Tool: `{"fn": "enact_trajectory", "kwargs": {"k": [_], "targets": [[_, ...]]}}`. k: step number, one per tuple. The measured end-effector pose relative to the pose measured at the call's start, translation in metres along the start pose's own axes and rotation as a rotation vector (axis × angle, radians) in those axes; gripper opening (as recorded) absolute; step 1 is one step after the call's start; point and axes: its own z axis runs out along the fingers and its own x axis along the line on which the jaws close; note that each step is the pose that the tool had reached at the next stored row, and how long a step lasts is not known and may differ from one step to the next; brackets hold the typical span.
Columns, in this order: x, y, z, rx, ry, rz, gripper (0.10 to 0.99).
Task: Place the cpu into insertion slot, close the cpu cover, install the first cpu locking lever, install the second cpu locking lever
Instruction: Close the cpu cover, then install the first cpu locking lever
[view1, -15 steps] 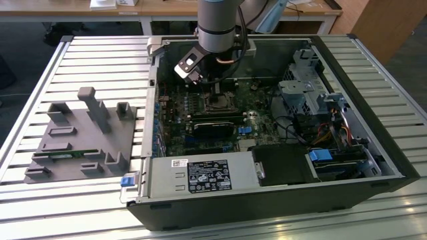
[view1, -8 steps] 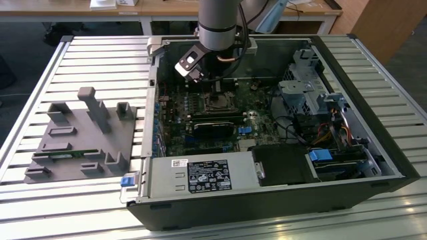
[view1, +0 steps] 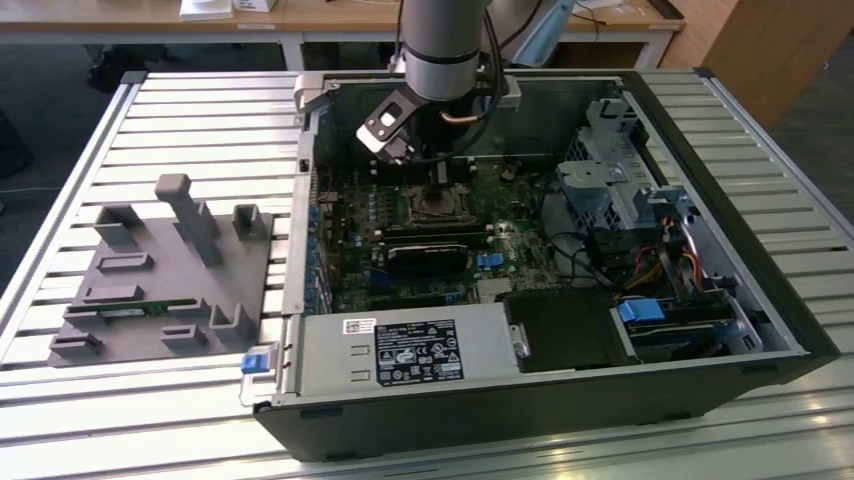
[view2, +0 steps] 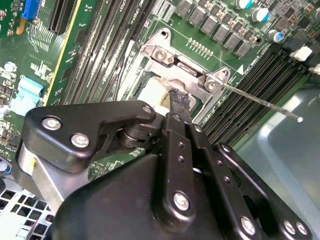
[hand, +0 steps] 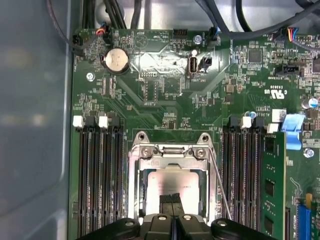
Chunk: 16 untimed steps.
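- The gripper (hand: 172, 199) is closed, fingertips together with nothing between them, on or just above the cpu (hand: 167, 181).
- The cpu sits in the insertion slot (view1: 437, 205) on the green board inside the computer case (view1: 747, 300).
- The cpu cover (hand: 167, 161) lies flat, framing the cpu.
- One locking lever (hand: 220, 187) stands unlatched, angled away beside the memory slots (hand: 245, 170).

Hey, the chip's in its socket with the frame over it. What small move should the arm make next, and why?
Probably lift the tool slightly and shift it toward the thin locking lever. The cpu lies in place, the cpu cover seems down around it, and the lever's rod juts free over the memory slots, apparently unlatched.
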Motion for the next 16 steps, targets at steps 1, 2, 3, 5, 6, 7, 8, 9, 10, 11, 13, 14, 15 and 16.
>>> {"fn": "enact_trajectory", "kwargs": {"k": [1,2,3,5,6,7,8,9,10,11,13,14,15,16], "targets": [[0.0000,0.0010,0.0000,0.000,0.0000,0.000,0.106],[0.0000,0.0020,0.0001,0.000,0.0000,0.000,0.106],[0.0000,0.0025,0.0001,0.000,0.0000,0.000,0.106],[0.0000,0.0032,0.0001,0.000,0.0000,0.000,0.106],[0.0000,0.0040,0.0001,0.000,0.0000,0.000,0.106],[0.0000,0.0045,0.0001,0.000,0.0000,0.000,0.106],[0.0000,0.0052,0.0001,0.001,-0.0001,0.000,0.106],[0.0000,0.0057,0.0001,0.001,0.0000,0.000,0.106],[0.0000,0.0061,0.0001,0.001,0.0000,0.000,0.106],[0.0000,0.0064,0.0001,0.001,0.0000,0.000,0.106],[0.0000,0.0069,0.0002,0.001,0.0000,0.000,0.106],[0.0000,0.0070,0.0001,0.001,0.0000,0.000,0.106],[0.0001,0.0070,0.0001,0.001,0.0000,0.000,0.106],[0.0001,0.0070,0.0000,0.001,0.0000,0.000,0.106]]}}
